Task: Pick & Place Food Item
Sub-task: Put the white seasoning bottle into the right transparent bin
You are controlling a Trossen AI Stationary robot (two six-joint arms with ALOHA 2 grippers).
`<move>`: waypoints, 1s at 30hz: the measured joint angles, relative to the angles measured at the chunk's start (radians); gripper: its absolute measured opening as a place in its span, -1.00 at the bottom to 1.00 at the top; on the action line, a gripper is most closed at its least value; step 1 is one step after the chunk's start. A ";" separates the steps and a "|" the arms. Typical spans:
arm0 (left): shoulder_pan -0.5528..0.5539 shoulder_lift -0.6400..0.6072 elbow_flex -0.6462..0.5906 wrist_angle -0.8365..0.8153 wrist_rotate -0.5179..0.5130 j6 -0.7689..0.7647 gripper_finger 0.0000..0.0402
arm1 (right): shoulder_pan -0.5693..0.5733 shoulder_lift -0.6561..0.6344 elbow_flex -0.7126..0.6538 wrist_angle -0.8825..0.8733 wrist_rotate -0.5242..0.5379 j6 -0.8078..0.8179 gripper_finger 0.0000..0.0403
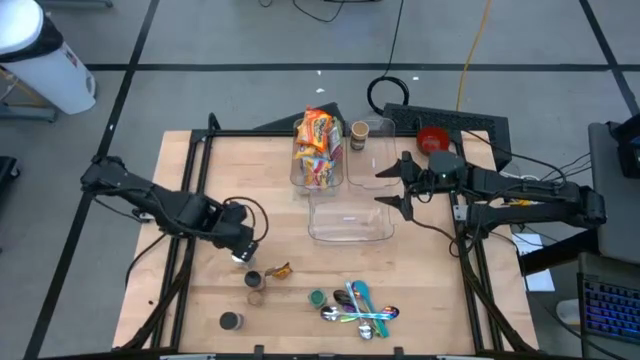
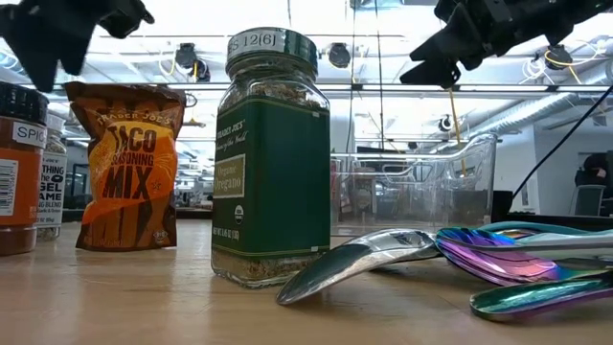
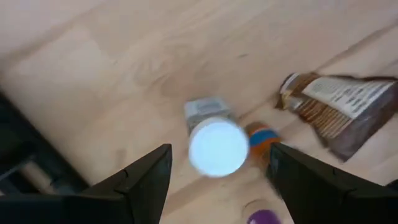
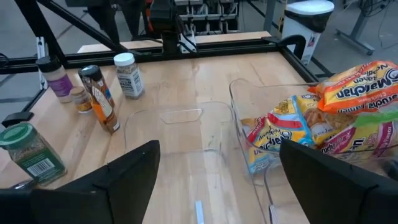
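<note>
A small jar with a white cap (image 3: 216, 146) stands on the wooden table (image 1: 200, 180), left of centre. My left gripper (image 3: 217, 183) (image 1: 243, 250) hangs over it, pointing down. It is open, with one finger on each side of the cap and apart from it. Beside that jar are a black-capped jar (image 3: 261, 140) with an orange label and a brown taco seasoning packet (image 3: 342, 109) (image 2: 124, 163). My right gripper (image 4: 227, 180) (image 1: 392, 185) is open and nearly level above the right end of an empty clear bin (image 1: 350, 218) (image 4: 180, 134). A second clear bin (image 1: 318, 150) (image 4: 311, 124) holds ramen packets.
A green-lidded oregano jar (image 2: 271, 158) (image 1: 316, 298) and shiny spoons (image 1: 360, 310) (image 2: 450, 254) lie near the front edge. More spice jars (image 1: 232, 321) (image 2: 17, 172) stand at the front left. A paper cup (image 1: 360, 132) sits in another clear bin.
</note>
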 joint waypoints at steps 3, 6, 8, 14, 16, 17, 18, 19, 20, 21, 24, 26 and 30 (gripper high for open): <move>-0.015 0.027 -0.023 -0.006 0.024 -0.036 0.39 | 0.000 0.000 0.000 -0.002 -0.002 0.000 0.60; -0.020 0.054 -0.034 0.001 0.032 -0.052 0.42 | 0.000 0.000 0.000 -0.008 -0.004 0.000 0.60; -0.019 0.071 -0.036 0.021 0.032 -0.051 0.45 | 0.000 0.000 0.000 -0.009 -0.024 -0.001 0.60; -0.020 0.084 -0.036 0.077 0.030 -0.049 0.54 | 0.000 0.000 0.000 -0.009 -0.077 -0.001 0.60; -0.019 0.094 -0.036 0.071 0.036 -0.069 0.58 | 0.000 0.000 0.000 -0.009 -0.078 0.000 0.60; -0.019 0.098 -0.036 0.066 0.038 -0.074 0.60 | 0.000 0.000 0.000 -0.009 -0.078 0.000 0.60; -0.022 0.103 -0.036 0.065 0.038 -0.075 0.61 | 0.000 0.000 0.000 -0.009 -0.078 -0.001 0.60; -0.025 0.106 -0.036 0.069 0.037 -0.075 0.63 | 0.000 0.000 0.000 -0.009 -0.078 -0.002 0.60; -0.026 0.111 -0.036 0.076 0.037 -0.075 0.64 | 0.000 0.000 0.000 -0.009 -0.078 -0.002 0.60; -0.027 0.119 -0.036 0.079 0.038 -0.075 0.65 | 0.000 0.000 0.000 -0.009 -0.078 -0.003 0.60; -0.026 0.151 -0.036 0.076 0.043 -0.070 0.65 | 0.000 0.000 0.000 -0.009 -0.078 -0.005 0.60; -0.026 0.167 -0.036 0.070 0.045 -0.066 0.62 | 0.000 0.000 0.000 -0.009 -0.078 -0.007 0.60; -0.026 0.189 -0.036 0.074 0.039 -0.039 0.52 | 0.000 0.000 0.000 -0.009 -0.078 -0.007 0.60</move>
